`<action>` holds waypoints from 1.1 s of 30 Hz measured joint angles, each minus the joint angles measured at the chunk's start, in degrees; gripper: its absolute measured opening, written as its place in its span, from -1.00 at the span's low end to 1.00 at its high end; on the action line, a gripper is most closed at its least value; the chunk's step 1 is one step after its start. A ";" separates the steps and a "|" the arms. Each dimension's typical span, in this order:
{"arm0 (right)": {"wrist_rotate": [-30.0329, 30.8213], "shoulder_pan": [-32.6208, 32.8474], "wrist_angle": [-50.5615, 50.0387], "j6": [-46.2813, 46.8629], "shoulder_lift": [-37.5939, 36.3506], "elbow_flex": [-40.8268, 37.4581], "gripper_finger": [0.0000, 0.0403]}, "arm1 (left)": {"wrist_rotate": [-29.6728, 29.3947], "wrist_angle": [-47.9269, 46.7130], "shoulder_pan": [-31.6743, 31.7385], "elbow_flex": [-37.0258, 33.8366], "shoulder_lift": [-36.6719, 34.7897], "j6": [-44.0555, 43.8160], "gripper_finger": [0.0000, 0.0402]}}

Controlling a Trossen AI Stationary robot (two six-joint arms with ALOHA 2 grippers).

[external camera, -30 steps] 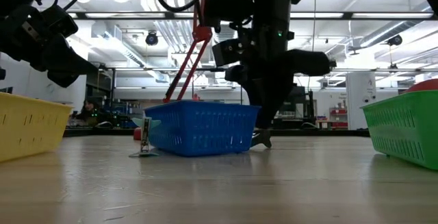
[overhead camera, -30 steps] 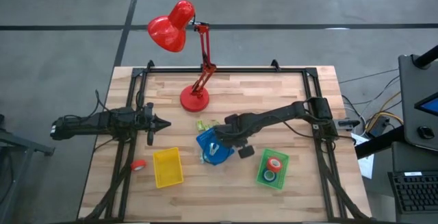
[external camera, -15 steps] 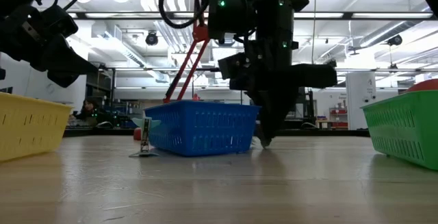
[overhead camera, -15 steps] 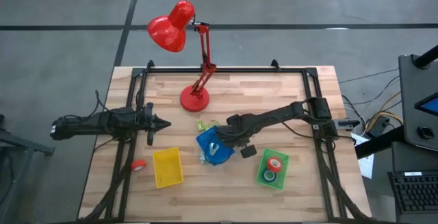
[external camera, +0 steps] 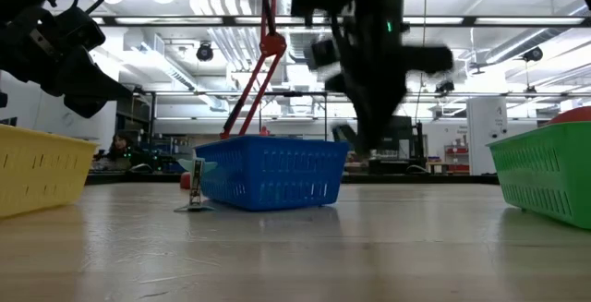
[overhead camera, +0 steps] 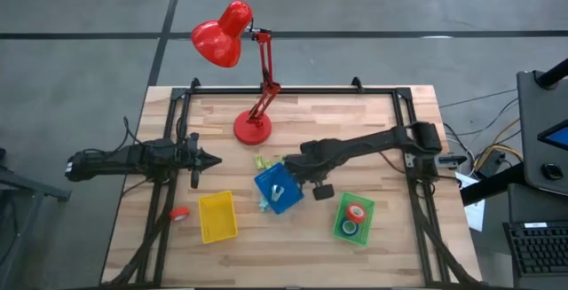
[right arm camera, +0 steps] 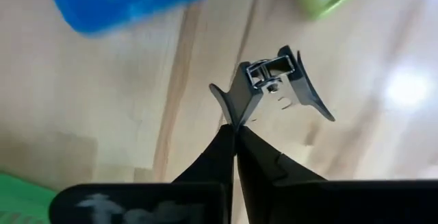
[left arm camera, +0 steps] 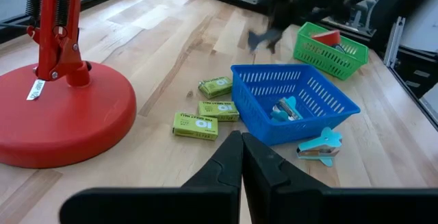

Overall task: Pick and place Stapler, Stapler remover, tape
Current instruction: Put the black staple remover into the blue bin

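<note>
My right gripper point(overhead camera: 302, 170) hangs just right of the blue basket point(overhead camera: 280, 188), shut on a dark grey staple remover point(right arm camera: 270, 80). In the low view it point(external camera: 365, 126) is blurred, well above the table. The blue basket point(left arm camera: 294, 97) holds a pale blue staple remover point(left arm camera: 284, 109). A teal one point(left arm camera: 318, 148) lies on the table beside it. Red and blue tape rolls point(overhead camera: 355, 217) sit in the green basket point(overhead camera: 339, 228). One red roll point(overhead camera: 180, 213) lies on the table's left. My left gripper point(overhead camera: 211, 159) waits shut on the left, above the table. My right gripper pinches the dark staple remover by the pointed end of one wing point(right arm camera: 231, 109), only at the fingertips point(right arm camera: 226, 142). The remover is lifted clear of the table, and its metal hinge point(right arm camera: 268, 73) and other wing stick out beyond the fingers.
A red desk lamp stands on its round base point(overhead camera: 253, 128) near the far edge. Small green staple boxes point(left arm camera: 205, 114) lie between the lamp base and the blue basket. A yellow basket point(overhead camera: 217, 216) sits near the front left. Bare wood shows at the near edge.
My right gripper has risen from the table top beside the blue basket's right side, now shut and carrying the dark staple remover up clear of the wood. It has also drifted slightly toward the table's far edge.
</note>
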 joint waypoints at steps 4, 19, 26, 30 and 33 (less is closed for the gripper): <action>-0.34 0.04 1.55 1.18 -3.18 3.21 -0.96 | 0.00 0.00 0.00 0.00 0.00 0.01 -0.96; -7.93 0.04 7.42 3.59 4.55 15.37 -0.96 | 0.00 0.00 0.00 0.00 0.00 0.02 -0.96; -8.52 -0.03 5.34 3.78 7.64 15.88 -0.96 | 0.00 0.00 0.00 0.00 0.00 0.01 -0.96; -8.65 -0.07 5.15 3.67 7.67 15.29 -0.96 | 0.01 0.00 0.00 0.00 0.00 0.01 -0.96; -9.34 -0.07 6.52 3.54 7.71 15.24 -0.96 | 0.02 0.00 0.00 0.00 0.00 0.00 -0.96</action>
